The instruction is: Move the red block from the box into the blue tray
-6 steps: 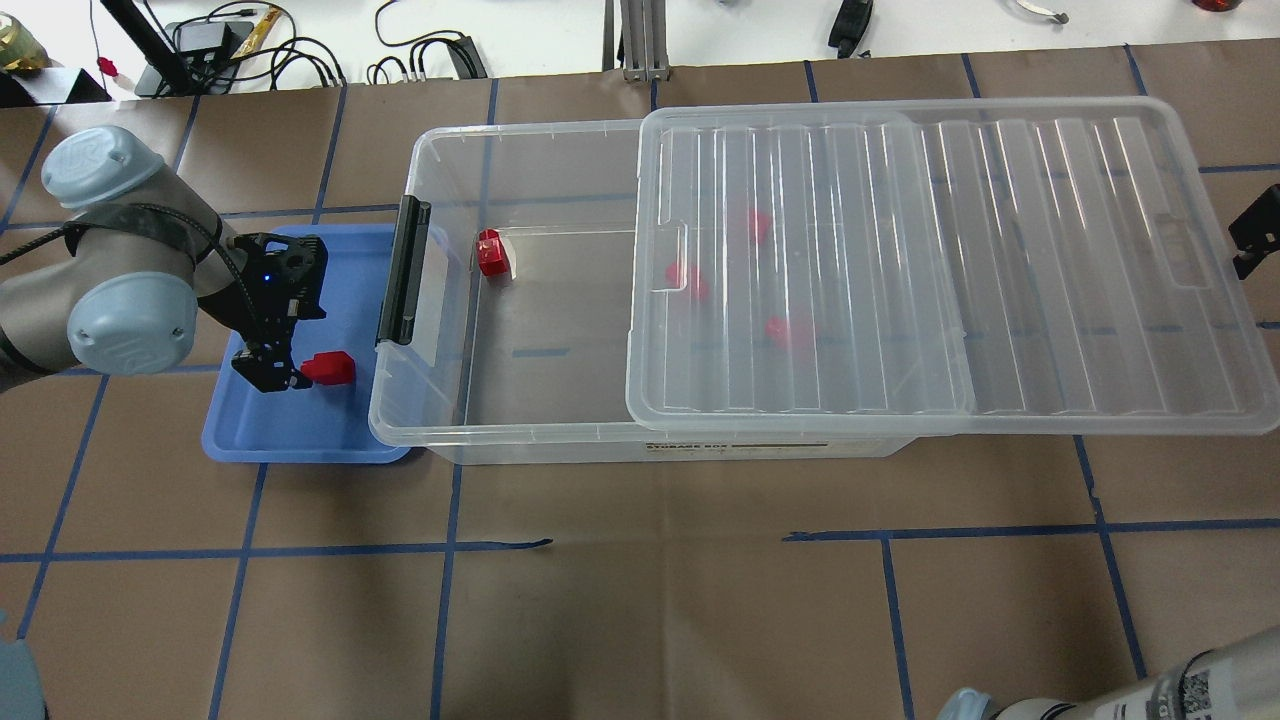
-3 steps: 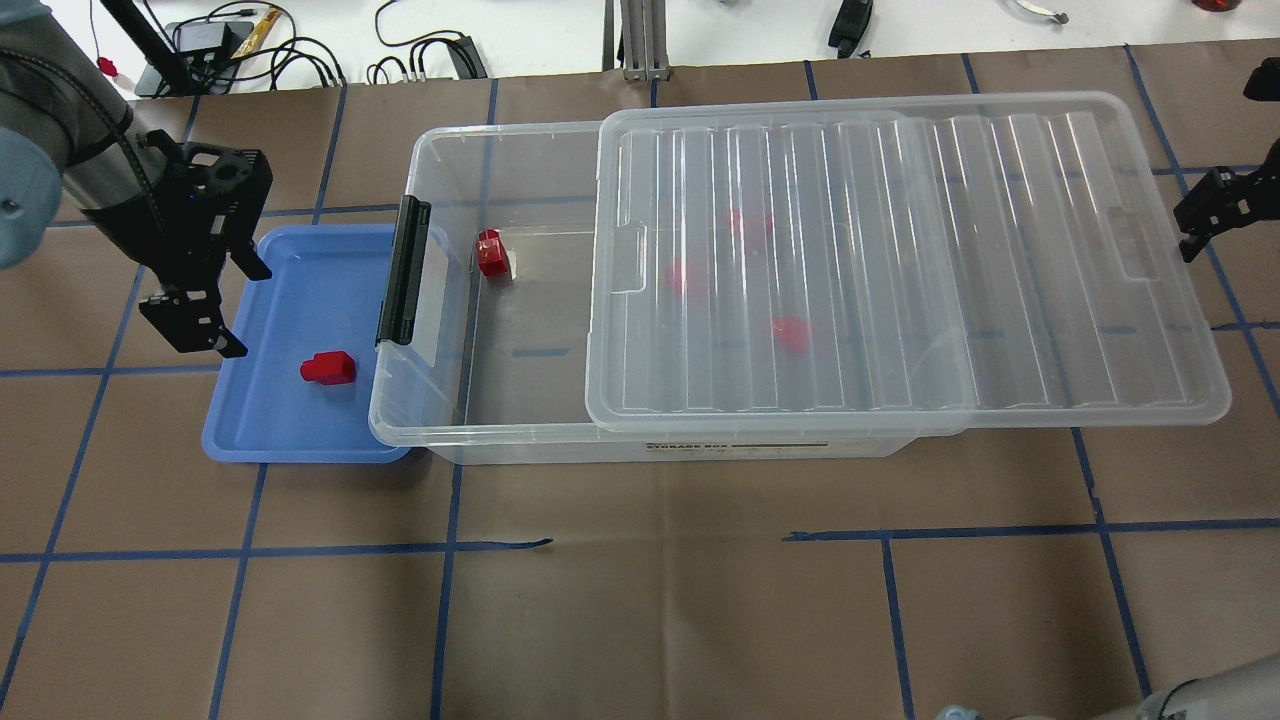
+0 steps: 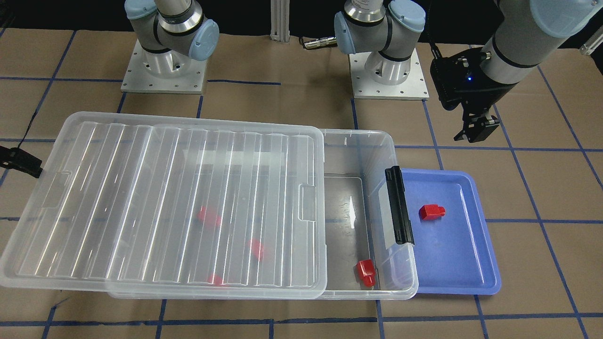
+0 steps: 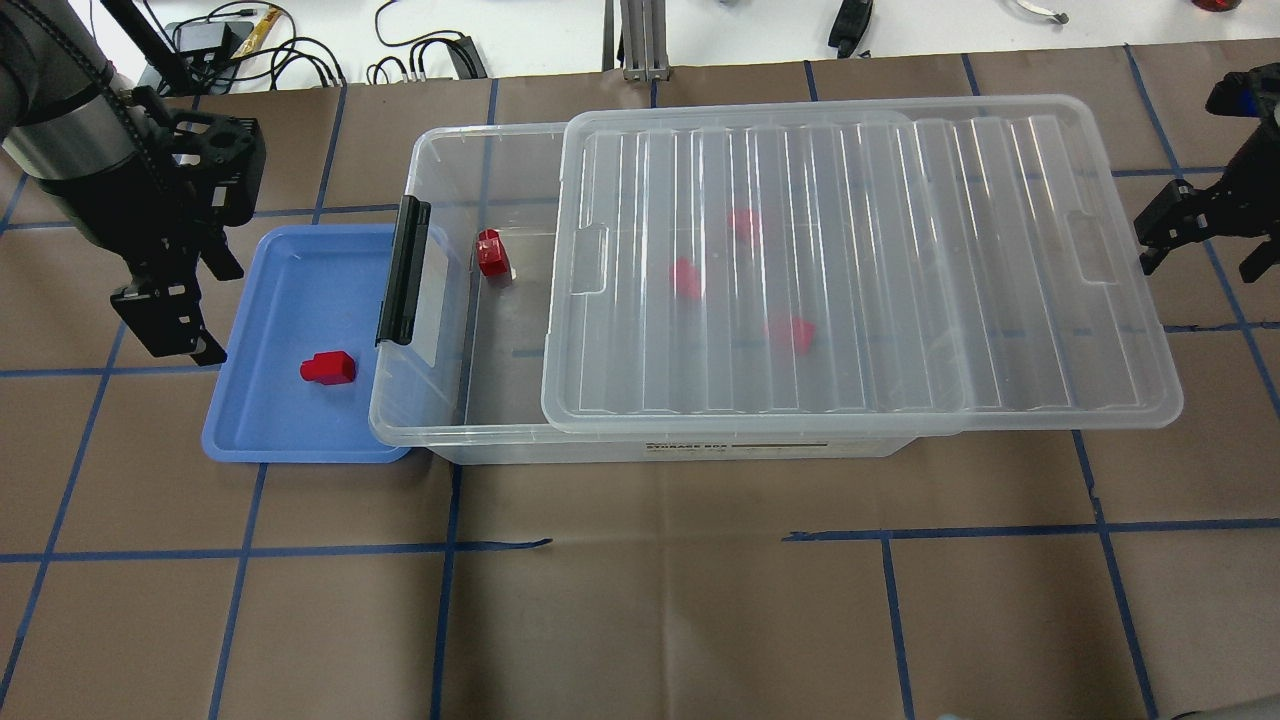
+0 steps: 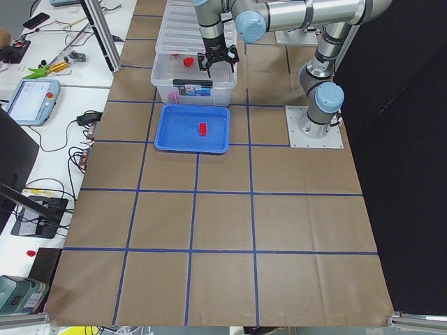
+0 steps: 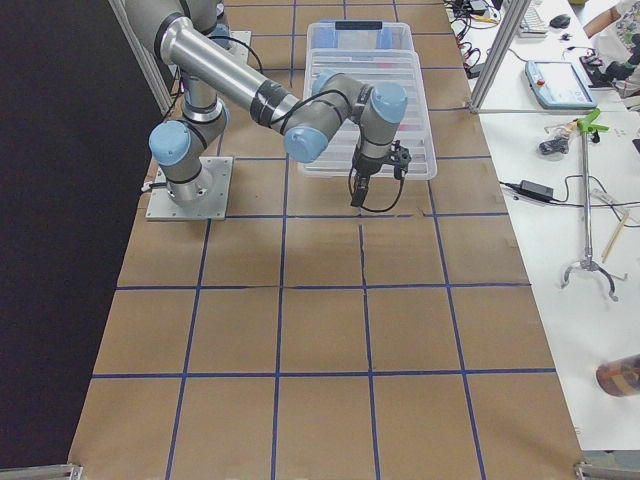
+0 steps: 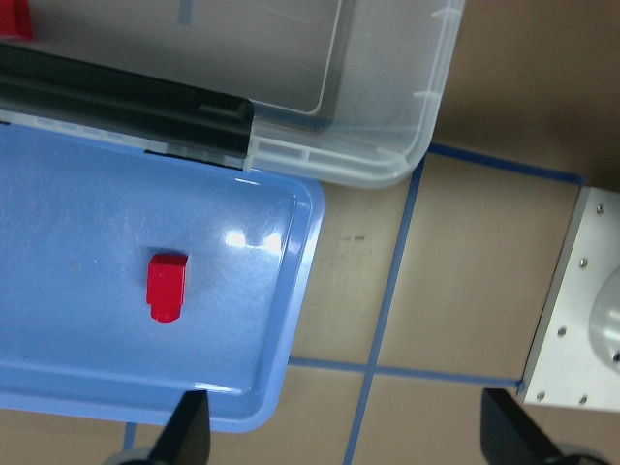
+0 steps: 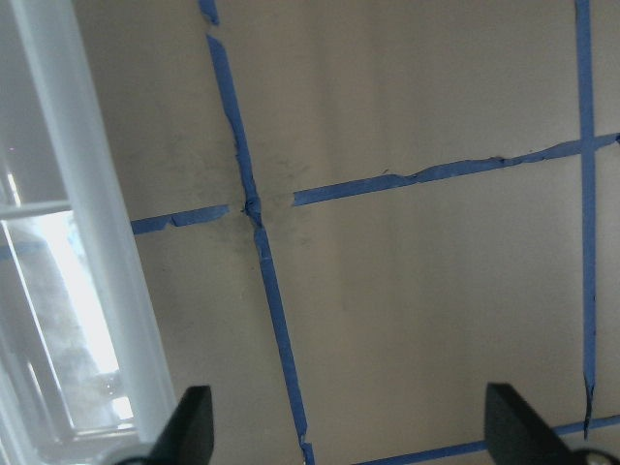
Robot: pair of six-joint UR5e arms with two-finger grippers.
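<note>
One red block (image 4: 327, 368) lies alone in the blue tray (image 4: 270, 430), also in the front view (image 3: 431, 211) and the left wrist view (image 7: 166, 285). My left gripper (image 4: 165, 325) is open and empty, raised over the tray's left rim. The clear box (image 4: 440, 150) has its ribbed lid (image 4: 860, 270) slid over most of it. Another red block (image 4: 490, 252) sits in the uncovered end by the black latch (image 4: 403, 270); three more show blurred under the lid. My right gripper (image 4: 1198, 250) is open and empty, just off the lid's right edge.
The tray sits against the box's latch end. Both robot bases (image 3: 386, 70) stand behind the box. Brown paper with blue tape lines (image 4: 660, 540) covers the table. Cables and tools (image 4: 400, 50) lie on the white bench beyond the far edge.
My left gripper has lifted away to the left, leaving the red block in the tray. The lid has slid left over the box, and my right gripper has moved left behind it.
</note>
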